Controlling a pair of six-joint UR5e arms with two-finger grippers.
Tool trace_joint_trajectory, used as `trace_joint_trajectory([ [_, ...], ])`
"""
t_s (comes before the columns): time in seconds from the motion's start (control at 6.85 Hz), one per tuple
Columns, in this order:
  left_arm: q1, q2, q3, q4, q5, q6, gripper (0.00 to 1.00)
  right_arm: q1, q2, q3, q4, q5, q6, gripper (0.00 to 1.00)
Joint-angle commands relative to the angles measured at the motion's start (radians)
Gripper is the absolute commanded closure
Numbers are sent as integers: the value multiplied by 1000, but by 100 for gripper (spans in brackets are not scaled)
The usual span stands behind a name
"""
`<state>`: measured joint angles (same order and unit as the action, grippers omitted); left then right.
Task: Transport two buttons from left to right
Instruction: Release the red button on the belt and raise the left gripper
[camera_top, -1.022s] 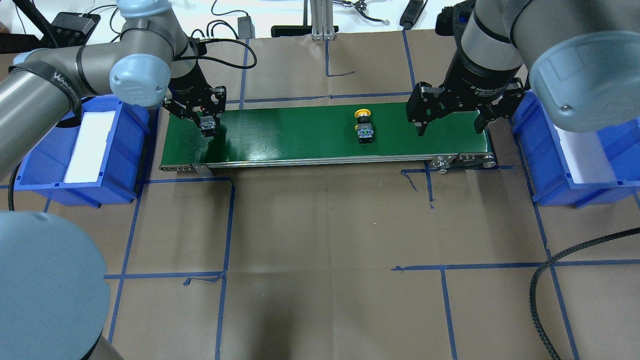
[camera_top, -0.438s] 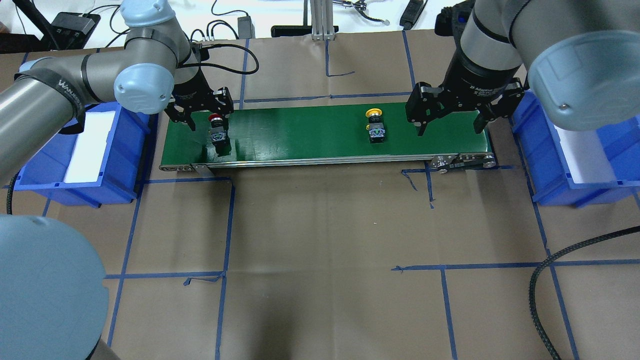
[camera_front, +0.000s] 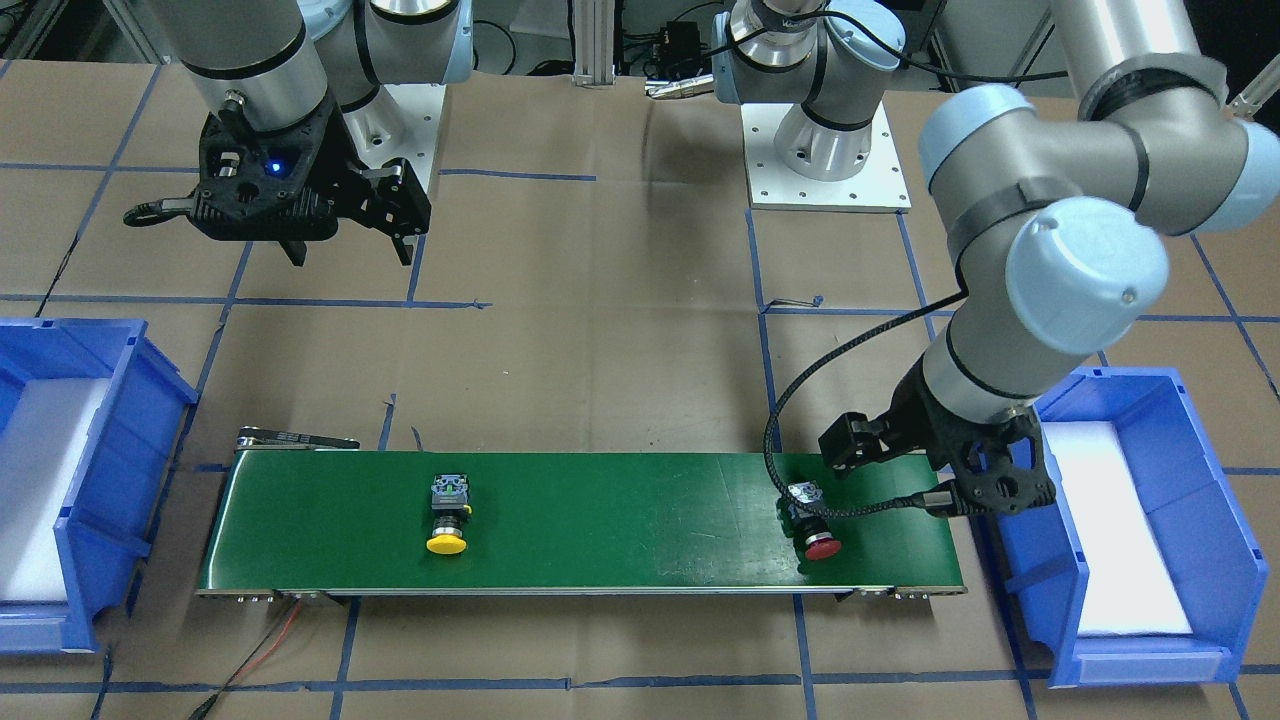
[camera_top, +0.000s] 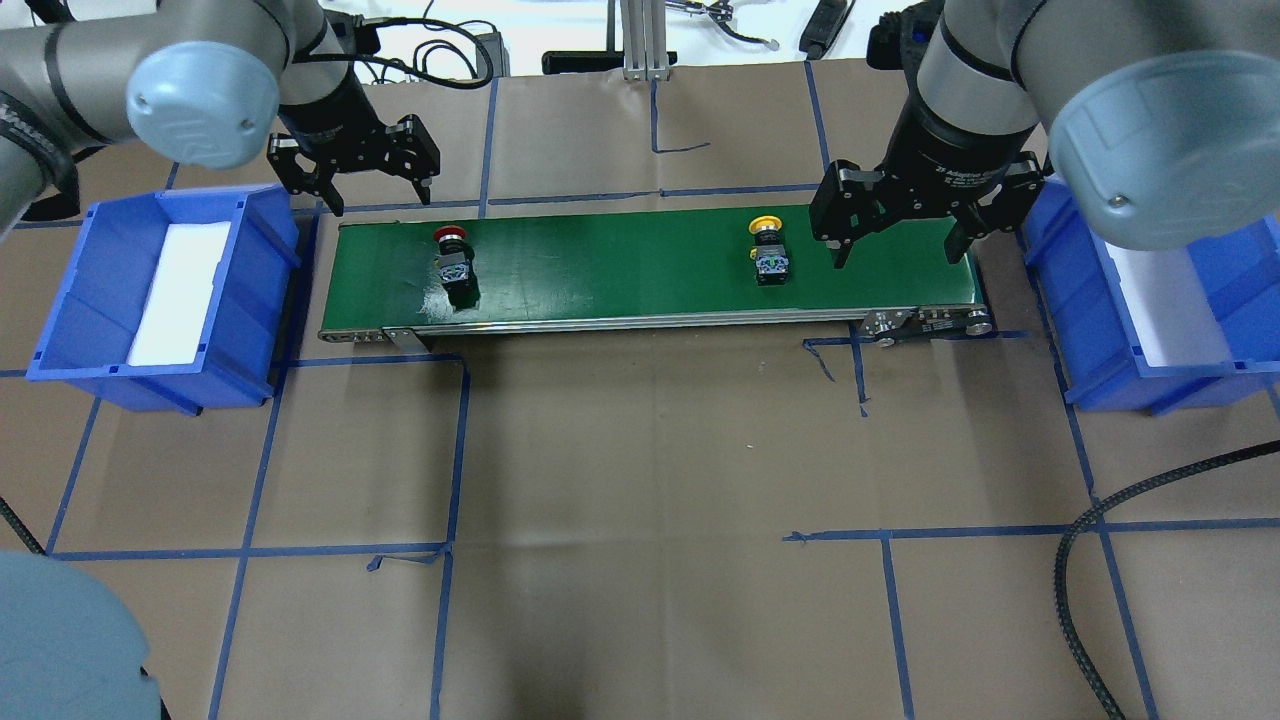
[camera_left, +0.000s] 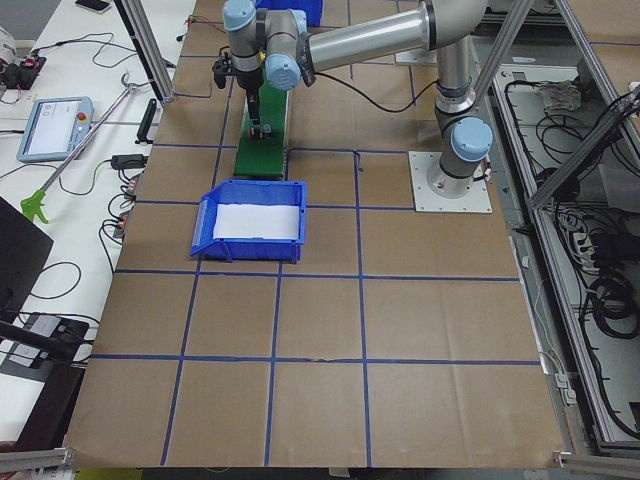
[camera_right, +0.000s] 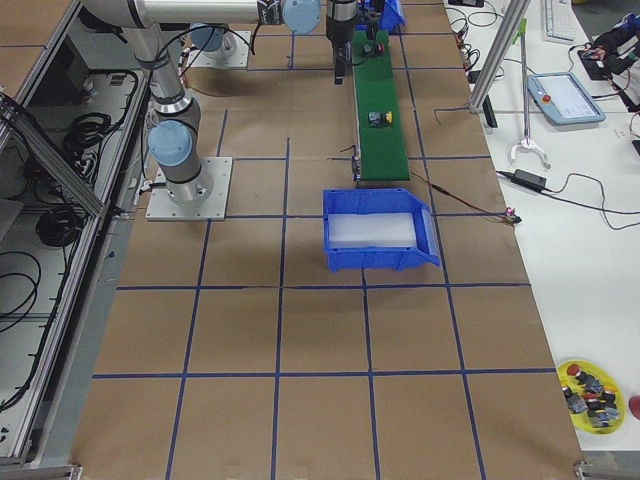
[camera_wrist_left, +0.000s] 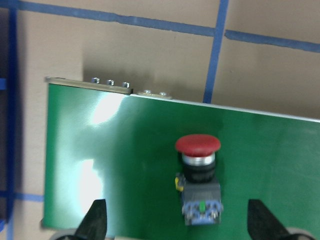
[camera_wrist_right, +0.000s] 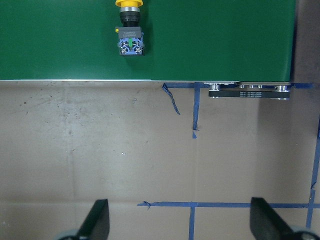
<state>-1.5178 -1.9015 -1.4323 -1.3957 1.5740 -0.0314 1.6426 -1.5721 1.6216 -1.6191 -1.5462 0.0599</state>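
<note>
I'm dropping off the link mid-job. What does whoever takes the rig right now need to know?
Grippers: the left gripper is open and empty, above the left end of the green belt, over the red button. The right gripper is open and empty, over the table beside the belt's right end.
Things: the red button lies on its side at the belt's left end. The yellow button lies on its side, just short of the right gripper.
Done: both are on the belt; the left bin shows only its white liner.
Left: neither is in the right bin. Probably the yellow one goes first, then the red.
</note>
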Motion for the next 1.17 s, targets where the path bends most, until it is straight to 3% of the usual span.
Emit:
trace_joint_trajectory([
  [0.0, -10, 77, 38, -144, -3, 63, 0, -1, 18, -2, -39, 0, -2, 0],
  [0.44, -10, 218, -17, -219, -3, 125, 0, -9, 116, 6, -196, 0, -17, 0],
  [1.02, -10, 260, -69, -207, -5, 123, 0, -33, 317, -6, -552, 2, -85, 0],
])
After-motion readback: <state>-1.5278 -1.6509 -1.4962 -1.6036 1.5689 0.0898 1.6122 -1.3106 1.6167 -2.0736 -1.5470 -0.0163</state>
